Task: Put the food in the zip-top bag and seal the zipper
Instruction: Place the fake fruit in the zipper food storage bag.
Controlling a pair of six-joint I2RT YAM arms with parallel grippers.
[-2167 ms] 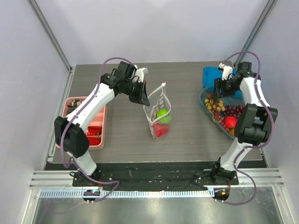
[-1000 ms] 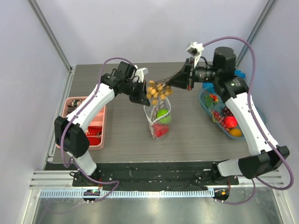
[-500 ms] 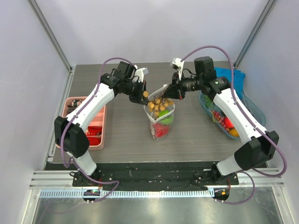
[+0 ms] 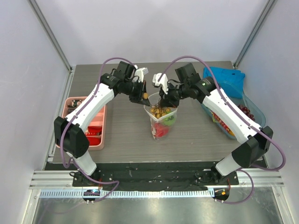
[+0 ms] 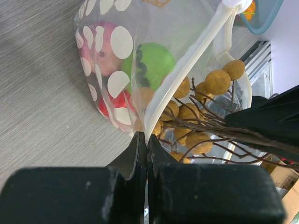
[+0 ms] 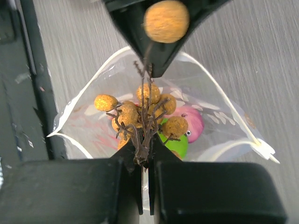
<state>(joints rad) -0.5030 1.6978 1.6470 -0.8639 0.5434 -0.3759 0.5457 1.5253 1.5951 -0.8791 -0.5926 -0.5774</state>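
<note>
Bag (image 4: 161,122) mid-counter, mouth up, green ball (image 5: 156,63) inside. Left gripper (image 4: 143,97) pinches its rim; right gripper (image 4: 163,100) clamps berry sprig (image 4: 161,111) in the mouth. Tray (image 4: 67,105) left edge, tub (image 4: 256,111) right edge.

2 white arms (image 4: 93,105), black joints (image 4: 71,139), purple cables (image 4: 112,59)

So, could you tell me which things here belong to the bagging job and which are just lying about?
Job: bag, zipper, berry bunch in the right gripper, green piece and pink piece inside the bag, grapes in the tub, left gripper pinching the bag's rim.
Lying about: pink tray, blue cloth, the tub itself.
</note>
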